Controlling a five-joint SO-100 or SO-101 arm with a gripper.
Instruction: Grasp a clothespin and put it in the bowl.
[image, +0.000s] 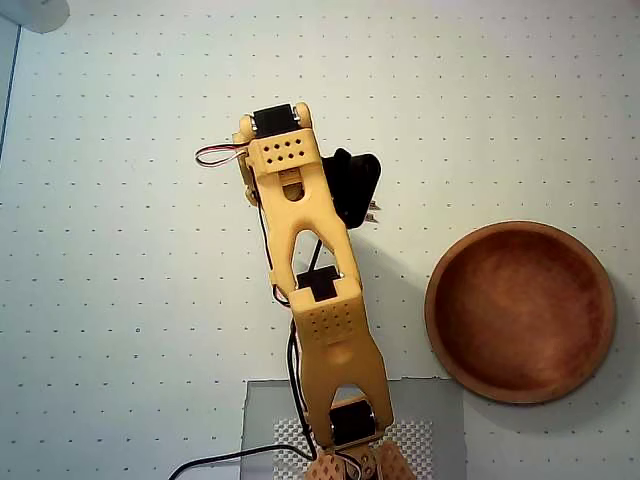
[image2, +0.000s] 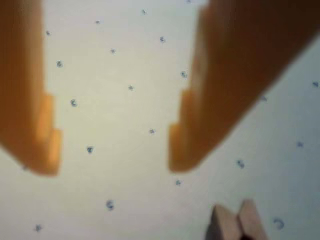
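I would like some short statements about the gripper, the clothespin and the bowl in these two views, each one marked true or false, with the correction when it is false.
1. The gripper is open, with bare table showing between its fingers in the wrist view. True.
2. The clothespin is clamped between the fingers. False: it lies on the table at the lower edge of the wrist view, outside the gap between them.
3. The bowl is empty in the overhead view. True.
4. The bowl sits to the left of the arm in the overhead view. False: it is to the right of the arm.
5. The table has a pattern of small dots. True.
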